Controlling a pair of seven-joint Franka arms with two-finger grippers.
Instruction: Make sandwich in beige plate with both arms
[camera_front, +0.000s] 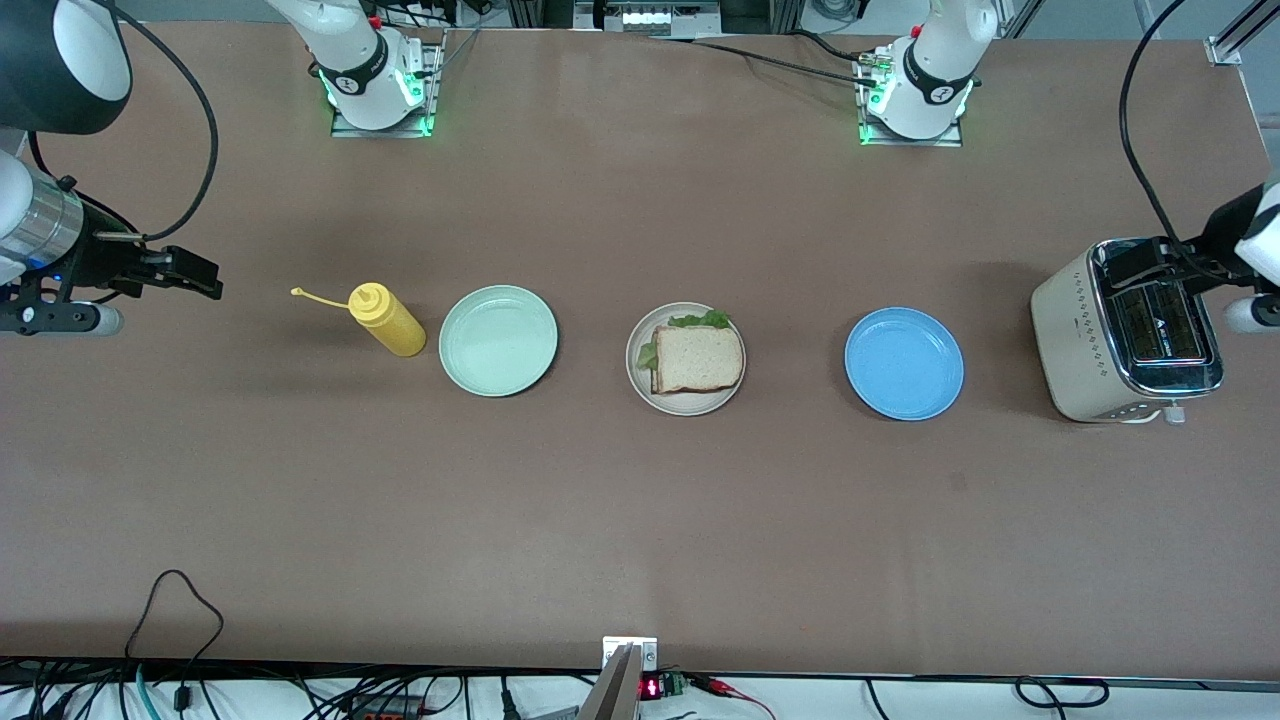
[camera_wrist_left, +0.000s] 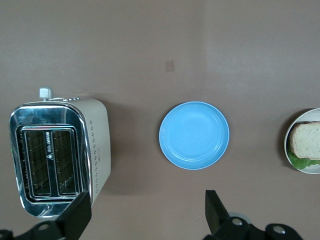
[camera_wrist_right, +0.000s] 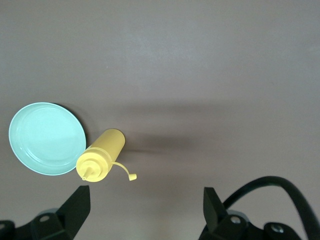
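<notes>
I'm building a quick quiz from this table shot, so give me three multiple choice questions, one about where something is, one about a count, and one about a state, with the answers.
1. Where is the sandwich?
A. on the blue plate
B. on the beige plate
C. in the toaster

2. How many plates are on the table?
A. two
B. three
C. four

3. How do both grippers stand?
A. open, holding nothing
B. shut on bread
C. one holding the bottle

Answers:
1 B: it lies on the beige plate, between the mint-green plate and blue plate.
2 B: those three.
3 A: left gripper and right gripper show spread, empty fingers.
</notes>
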